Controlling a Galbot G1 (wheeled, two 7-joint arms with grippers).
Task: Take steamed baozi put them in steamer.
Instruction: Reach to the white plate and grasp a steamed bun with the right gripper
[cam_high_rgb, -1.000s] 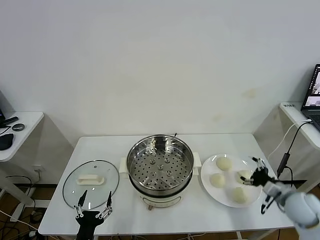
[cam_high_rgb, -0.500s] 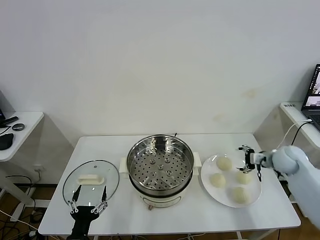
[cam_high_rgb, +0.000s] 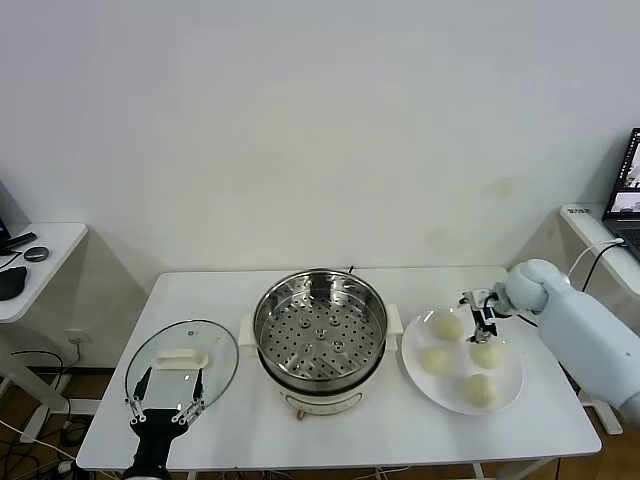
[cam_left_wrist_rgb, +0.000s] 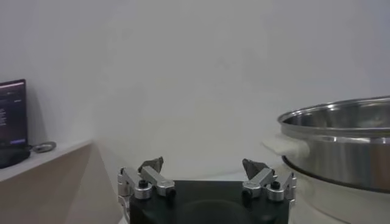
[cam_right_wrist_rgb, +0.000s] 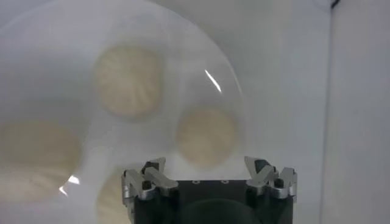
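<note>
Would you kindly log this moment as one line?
right gripper: open above plate | baozi: four on plate | steamer: empty | left gripper: idle

Plain white wall (cam_high_rgb: 320, 130) behind white table (cam_high_rgb: 250, 435); side desks at 9 (cam_high_rgb: 40, 262) and 3 o'clock (cam_high_rgb: 598, 232).

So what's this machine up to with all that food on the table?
It is about to move the steamed baozi from the white plate into the steamer. All four buns sit on the plate and the steamer's tray holds none. The right gripper, open and holding nothing, hovers over the plate's far side among the buns. The left gripper waits open at the table's near edge by the glass lid.
</note>
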